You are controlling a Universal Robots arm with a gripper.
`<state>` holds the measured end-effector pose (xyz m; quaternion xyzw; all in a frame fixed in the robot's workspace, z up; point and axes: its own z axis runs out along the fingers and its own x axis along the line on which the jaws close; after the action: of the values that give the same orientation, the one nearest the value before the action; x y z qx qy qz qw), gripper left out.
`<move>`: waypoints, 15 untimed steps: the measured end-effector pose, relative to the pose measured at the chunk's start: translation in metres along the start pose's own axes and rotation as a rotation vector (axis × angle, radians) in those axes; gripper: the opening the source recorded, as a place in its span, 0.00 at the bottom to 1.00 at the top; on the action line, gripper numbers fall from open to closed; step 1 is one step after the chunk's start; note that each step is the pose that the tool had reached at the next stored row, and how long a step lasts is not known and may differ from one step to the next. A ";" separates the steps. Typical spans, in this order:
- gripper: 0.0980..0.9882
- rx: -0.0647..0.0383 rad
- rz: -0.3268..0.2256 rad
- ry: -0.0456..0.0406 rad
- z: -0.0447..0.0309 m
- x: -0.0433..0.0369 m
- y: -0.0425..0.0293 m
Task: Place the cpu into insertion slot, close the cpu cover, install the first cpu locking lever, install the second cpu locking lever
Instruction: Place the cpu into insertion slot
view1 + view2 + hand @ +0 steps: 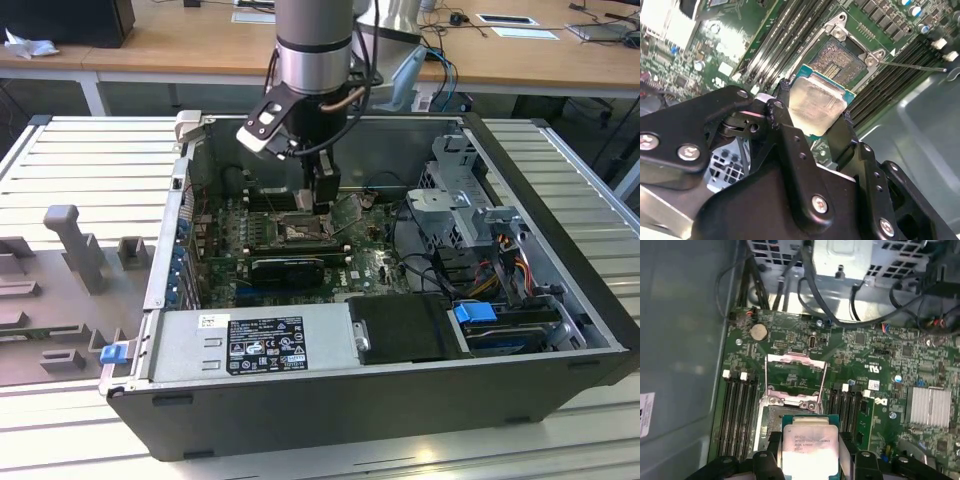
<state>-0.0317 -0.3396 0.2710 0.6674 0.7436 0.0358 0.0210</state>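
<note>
Ext view: we look from above and in front of the open PC case [300,400], tilted down into it. Mid range; the whole case and the ribbed tabletop [90,160] are in frame, w/ desks behind. The arm [313,45] comes in from the frame's upper edge.
Second wrist view: we ride on the arm, v. close, sighting along the end effector [812,115] at the cpu [815,102] it pinches. The insertion slot [842,60] is just beyond, and the board is seen at a slant.
First wrist view: also arm-mounted and close, facing almost square onto the motherboard [875,365]. It takes in a wider span, w/ the cpu cover [794,359] raised beyond the cpu.
Shared: both wrist views take in the cpu, the fingers and the socket area. In the ext view we see that same spot from afar, under the end effector.
</note>
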 end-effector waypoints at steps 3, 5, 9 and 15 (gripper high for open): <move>0.49 0.000 0.007 -0.0019 0.0048 0.0031 -0.0048; 0.49 0.000 0.013 -0.0023 0.0123 0.0076 -0.0084; 0.49 -0.001 0.074 -0.0072 0.0224 0.0081 -0.0093; 0.49 -0.001 0.086 -0.0082 0.0346 0.0164 -0.0124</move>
<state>-0.0430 -0.3237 0.2359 0.6988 0.7142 0.0342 0.0227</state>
